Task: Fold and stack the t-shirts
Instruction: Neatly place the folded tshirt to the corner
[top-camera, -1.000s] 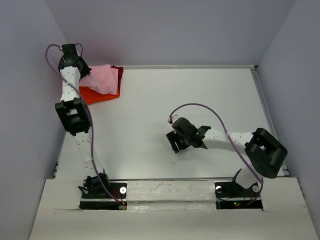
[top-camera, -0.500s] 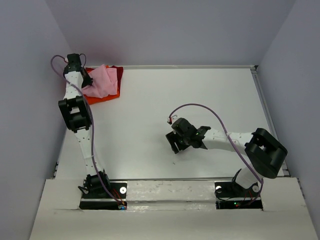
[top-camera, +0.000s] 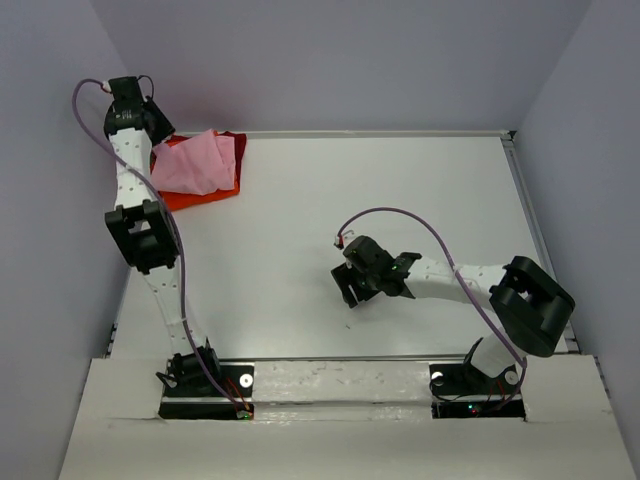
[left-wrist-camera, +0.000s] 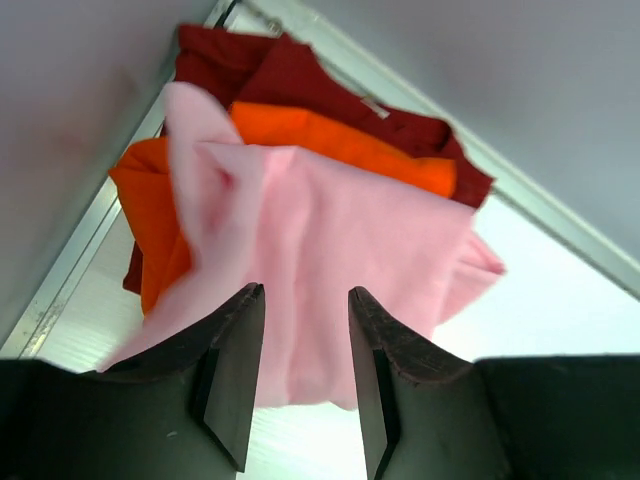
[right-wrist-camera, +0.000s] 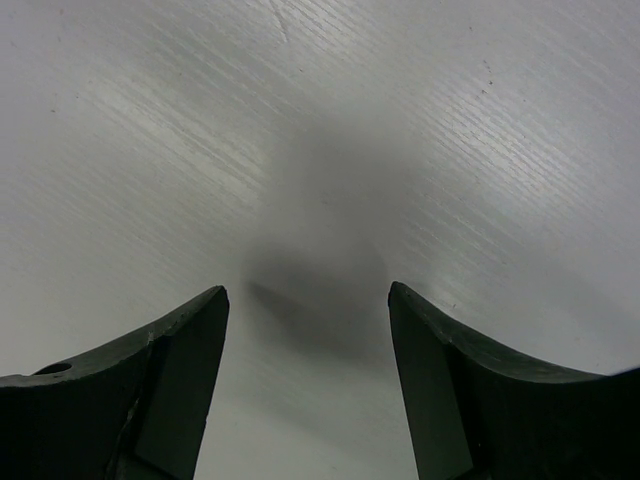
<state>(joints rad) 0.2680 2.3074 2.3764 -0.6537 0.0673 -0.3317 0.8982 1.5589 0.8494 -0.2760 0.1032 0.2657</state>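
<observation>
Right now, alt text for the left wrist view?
A light pink cloth t-shirt lies atop a bright orange t-shirt and a dark red t-shirt, stacked on the white table. Jaws of the left gripper stand parted and empty.

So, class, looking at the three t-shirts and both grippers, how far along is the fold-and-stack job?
Done: the pink t-shirt lies on the orange t-shirt, over the dark red t-shirt, piled in the far left corner of the table. In hand: nothing; the left gripper and right gripper are both open and empty. Left: perhaps neatening the pink one, which looks rumpled.
</observation>
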